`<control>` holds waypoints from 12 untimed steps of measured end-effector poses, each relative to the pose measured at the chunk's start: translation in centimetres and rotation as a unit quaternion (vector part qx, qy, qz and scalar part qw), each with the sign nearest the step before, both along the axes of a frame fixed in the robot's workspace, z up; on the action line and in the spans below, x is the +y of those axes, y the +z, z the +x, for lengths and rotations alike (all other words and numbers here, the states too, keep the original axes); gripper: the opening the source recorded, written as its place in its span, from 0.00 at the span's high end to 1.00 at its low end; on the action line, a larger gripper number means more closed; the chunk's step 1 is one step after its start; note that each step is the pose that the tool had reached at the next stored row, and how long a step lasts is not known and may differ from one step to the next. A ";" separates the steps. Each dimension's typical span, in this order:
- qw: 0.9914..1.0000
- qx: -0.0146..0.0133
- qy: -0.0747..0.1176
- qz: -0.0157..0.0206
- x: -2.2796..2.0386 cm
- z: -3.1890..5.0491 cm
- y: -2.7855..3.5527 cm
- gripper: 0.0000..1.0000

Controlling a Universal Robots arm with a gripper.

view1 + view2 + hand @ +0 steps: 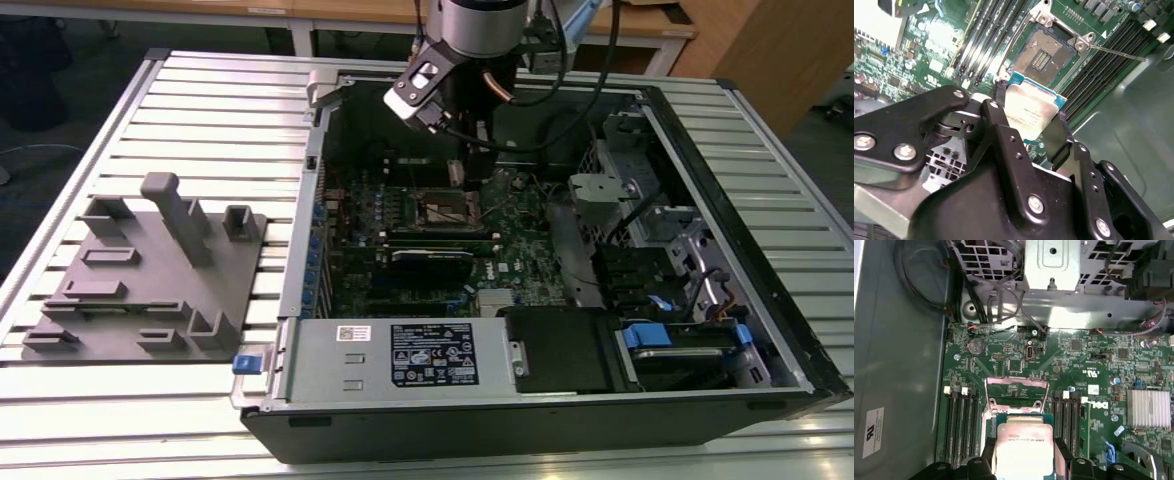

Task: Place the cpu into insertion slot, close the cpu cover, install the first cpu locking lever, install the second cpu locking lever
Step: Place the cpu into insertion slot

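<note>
Slatted table (200, 100) | open case (534, 425), grey fixture (147, 270) at its 9 o'clock, exterior view | gripper (1028, 122) fingers (1056, 137) pinch cpu (1031, 110) above slot (1046, 52) | cover (1016, 382) open

Hiding one edge of the cpu (1031, 112) behind the gripper (1029, 122) and its black linkage (1004, 165) in the second wrist view. Losing the cpu's near edge past the picture's border in the first wrist view, and blocking most of the insertion slot (1014, 409) behind the cpu there. Cropping the arm (474, 40) at the exterior view's top edge; rendering the held cpu too small to make out below it.
</note>
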State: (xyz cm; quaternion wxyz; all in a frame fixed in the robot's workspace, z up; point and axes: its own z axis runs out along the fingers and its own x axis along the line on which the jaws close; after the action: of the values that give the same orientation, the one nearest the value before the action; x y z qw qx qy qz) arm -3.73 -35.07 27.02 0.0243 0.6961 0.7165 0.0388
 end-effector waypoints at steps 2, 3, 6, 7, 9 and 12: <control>1.000 0.000 0.000 0.000 0.00 0.00 0.00 0.46; 1.000 0.000 0.000 0.000 0.00 0.00 -0.01 0.46; 1.000 0.000 0.000 0.003 0.00 -0.22 -0.10 0.46; 1.000 0.000 0.000 0.006 0.01 -0.31 -0.15 0.46; 1.000 0.000 0.000 0.008 0.01 -0.42 -0.37 0.46; 1.000 0.000 0.000 0.008 0.00 -0.68 -0.85 0.46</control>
State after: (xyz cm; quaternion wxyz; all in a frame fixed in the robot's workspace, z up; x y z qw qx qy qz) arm -4.41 -35.07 26.17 0.0190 0.6965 0.7160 0.0444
